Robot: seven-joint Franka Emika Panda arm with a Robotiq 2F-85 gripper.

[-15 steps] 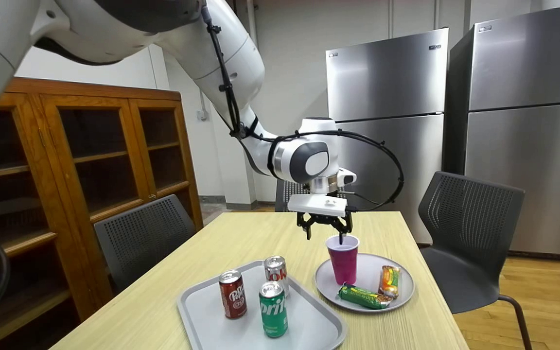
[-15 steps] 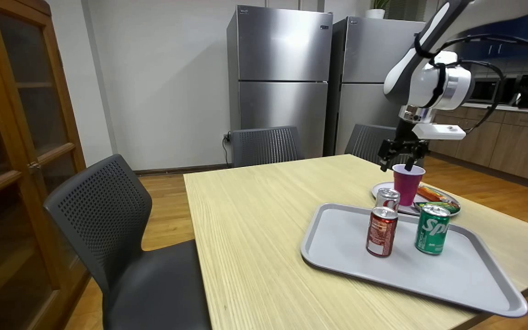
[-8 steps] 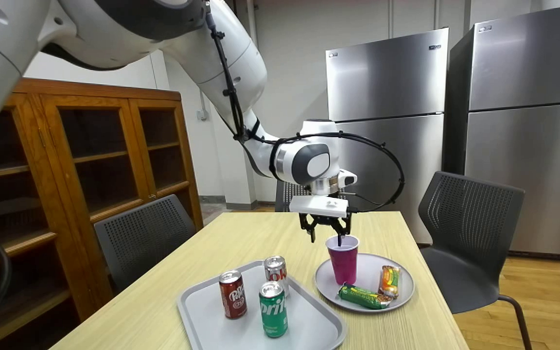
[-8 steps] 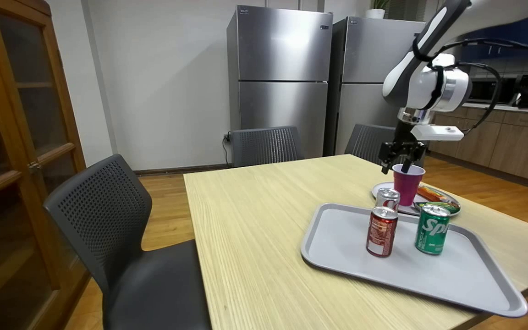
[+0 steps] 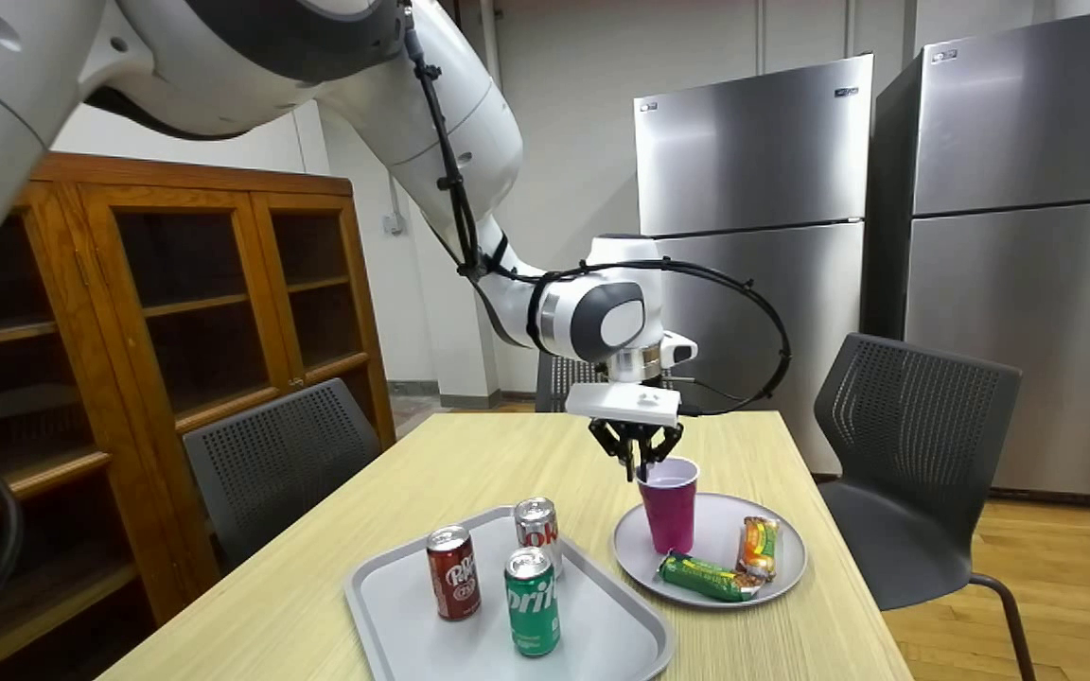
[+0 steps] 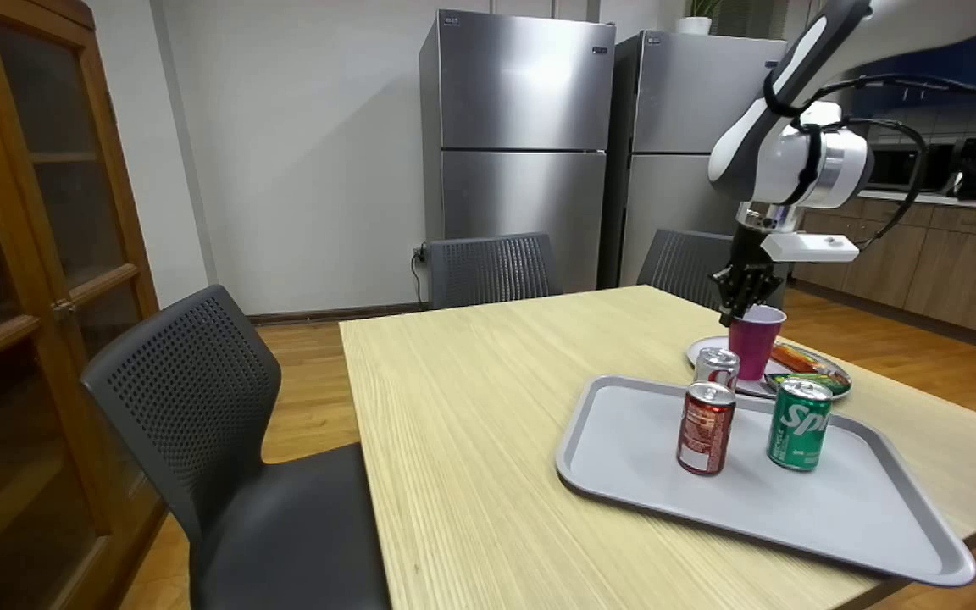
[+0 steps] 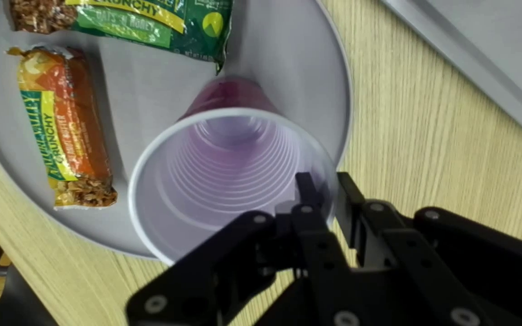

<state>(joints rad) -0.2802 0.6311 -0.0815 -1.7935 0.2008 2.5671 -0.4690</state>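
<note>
A magenta cup (image 7: 231, 176) with a pale inside stands upright on a round grey plate (image 7: 147, 86). My gripper (image 7: 324, 175) straddles the cup's rim: in the wrist view one finger (image 7: 307, 190) is inside the cup and the opposite finger (image 7: 350, 190) outside it. A narrow gap still shows between the fingers, with the thin wall passing through it. The inner finger stands apart from the wall; whether the outer one touches is unclear. Beside the cup lie a green granola bar (image 7: 152, 27) and an orange granola bar (image 7: 68, 131).
A grey tray (image 5: 602, 643) near the plate carries a Dr Pepper can (image 5: 453, 575), a Coke can (image 5: 537, 530) and a Sprite can (image 5: 533, 605). Chairs surround the table (image 6: 471, 407), including a dark one (image 5: 914, 473). Fridges (image 5: 753, 284) and a wooden cabinet (image 5: 185, 284) stand behind.
The jaws have narrowed sharply around the cup's near rim, from wide apart to a small gap. The arm sank very slightly. The cup, plate, bars and cans stayed put.
</note>
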